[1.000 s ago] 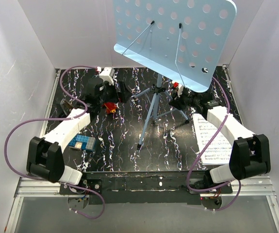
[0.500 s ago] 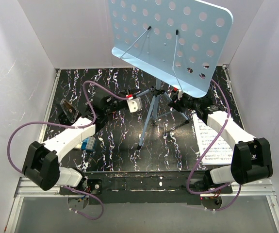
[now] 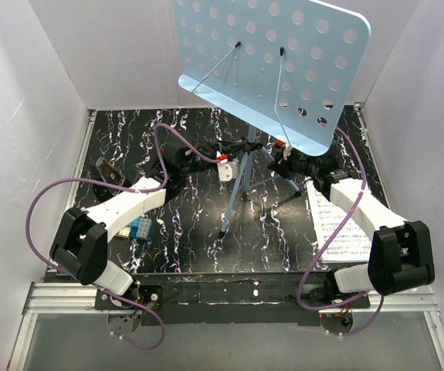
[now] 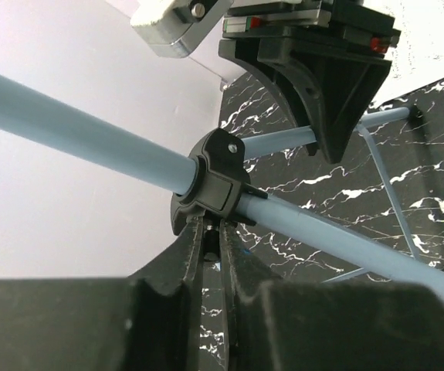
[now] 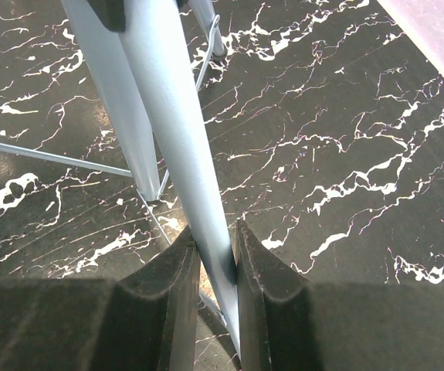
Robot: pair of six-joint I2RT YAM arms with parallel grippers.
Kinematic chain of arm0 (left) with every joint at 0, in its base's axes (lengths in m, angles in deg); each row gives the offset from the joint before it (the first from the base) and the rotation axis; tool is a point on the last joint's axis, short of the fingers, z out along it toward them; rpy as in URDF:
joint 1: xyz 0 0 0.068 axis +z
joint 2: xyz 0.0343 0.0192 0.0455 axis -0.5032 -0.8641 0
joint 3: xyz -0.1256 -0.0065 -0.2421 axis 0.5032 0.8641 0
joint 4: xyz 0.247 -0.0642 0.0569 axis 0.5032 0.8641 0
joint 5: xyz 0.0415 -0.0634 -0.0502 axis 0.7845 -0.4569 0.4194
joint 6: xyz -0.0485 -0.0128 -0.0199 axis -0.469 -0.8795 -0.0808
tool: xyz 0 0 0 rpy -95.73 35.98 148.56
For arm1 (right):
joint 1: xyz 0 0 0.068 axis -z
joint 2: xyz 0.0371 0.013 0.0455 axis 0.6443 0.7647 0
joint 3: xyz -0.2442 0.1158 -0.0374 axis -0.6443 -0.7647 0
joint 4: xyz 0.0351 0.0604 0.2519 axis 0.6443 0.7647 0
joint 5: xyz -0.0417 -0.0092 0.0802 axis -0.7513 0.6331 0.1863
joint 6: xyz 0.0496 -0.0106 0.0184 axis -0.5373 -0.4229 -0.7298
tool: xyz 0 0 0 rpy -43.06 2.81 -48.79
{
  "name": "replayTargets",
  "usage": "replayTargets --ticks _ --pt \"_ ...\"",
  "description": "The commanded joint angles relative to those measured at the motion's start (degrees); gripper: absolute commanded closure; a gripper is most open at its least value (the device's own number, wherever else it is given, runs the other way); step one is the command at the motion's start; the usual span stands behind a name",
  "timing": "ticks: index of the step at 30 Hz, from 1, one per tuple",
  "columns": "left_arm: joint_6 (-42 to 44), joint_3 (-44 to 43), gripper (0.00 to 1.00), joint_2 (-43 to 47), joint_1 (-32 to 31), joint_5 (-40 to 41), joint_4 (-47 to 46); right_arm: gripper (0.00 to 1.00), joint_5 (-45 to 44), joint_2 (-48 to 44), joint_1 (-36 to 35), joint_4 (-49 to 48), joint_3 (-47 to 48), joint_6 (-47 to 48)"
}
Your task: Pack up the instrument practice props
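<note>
Fig.: music stand upright mid-counter, perforated plate tilted at top, tripod legs spread. L end effector is narrow, tips pinching the underside of the black collar on the pole. R end effector is clamped on a light-blue tube of the stand, low nr the legs. Sheet-music pages lie flat at R, partly under R arm. I see a small blue box by L arm; contents: can't tell.
</note>
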Motion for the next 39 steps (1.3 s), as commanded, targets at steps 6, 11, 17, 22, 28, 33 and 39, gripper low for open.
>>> replayTargets --ticks 6,11,17,22,28,33,39 --pt "-35.5 -8.9 1.0 0.3 1.1 5.4 7.3 0.99 0.2 -0.2 0.2 9.7 -3.0 -7.2" --pt "-55.5 -5.9 1.0 1.8 3.2 2.1 7.4 0.99 0.4 0.4 0.3 10.4 -2.4 -7.2" --pt "-71.1 -4.4 1.0 0.4 4.5 -3.7 4.6 0.99 0.7 1.4 0.2 13.6 -1.2 -6.8" --pt "-86.3 -5.4 1.0 -3.6 4.5 -0.7 0.8 0.99 0.7 2.4 0.3 16.0 -0.1 -5.9" --pt "-102.5 -7.9 1.0 -9.6 5.6 3.3 -0.5 0.99 0.1 3.9 0.3 17.2 0.7 -5.1" --pt "-106.4 -7.8 0.87 -12.5 6.3 5.4 -0.1 0.99 -0.1 5.0 0.3 17.8 2.4 -5.1" --pt "-107.0 -10.2 0.6 -15.8 6.6 9.7 5.9 0.99 0.1 6.7 0.3 18.4 4.7 -4.8"
